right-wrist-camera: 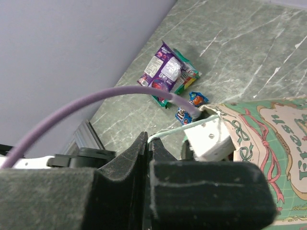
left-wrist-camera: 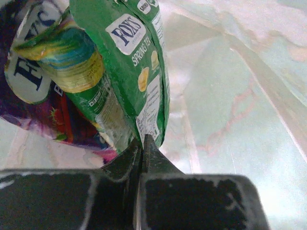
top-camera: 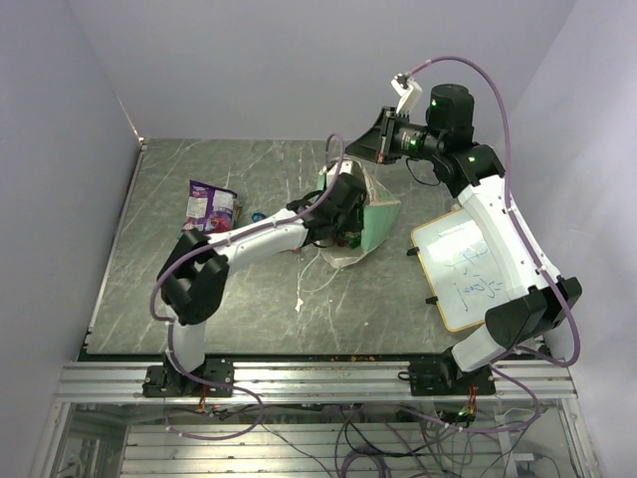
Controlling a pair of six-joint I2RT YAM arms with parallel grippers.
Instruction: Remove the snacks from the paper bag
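Note:
The paper bag [top-camera: 373,211] lies tilted near the table's middle, its mouth facing left. My left gripper [left-wrist-camera: 142,139] is inside it, shut on the bottom edge of a green candy bag [left-wrist-camera: 129,57]. A purple-pink candy bag [left-wrist-camera: 43,96] sits beside that one, against the paper bag's pale wall [left-wrist-camera: 230,96]. My right gripper [right-wrist-camera: 154,140] is shut on the bag's pale string handle [right-wrist-camera: 182,128] and holds it up above the printed paper bag [right-wrist-camera: 273,143]. From above, the right gripper [top-camera: 380,144] hangs over the bag's far edge. Out on the table lie a purple packet [right-wrist-camera: 160,72] and a blue bar [right-wrist-camera: 192,108].
A wood-framed whiteboard [top-camera: 468,264] lies on the table right of the bag, under the right arm. The taken-out snacks [top-camera: 209,206] sit at the left, near the left arm's elbow. A loose white string [top-camera: 304,294] lies in front of the bag. Grey walls enclose the table.

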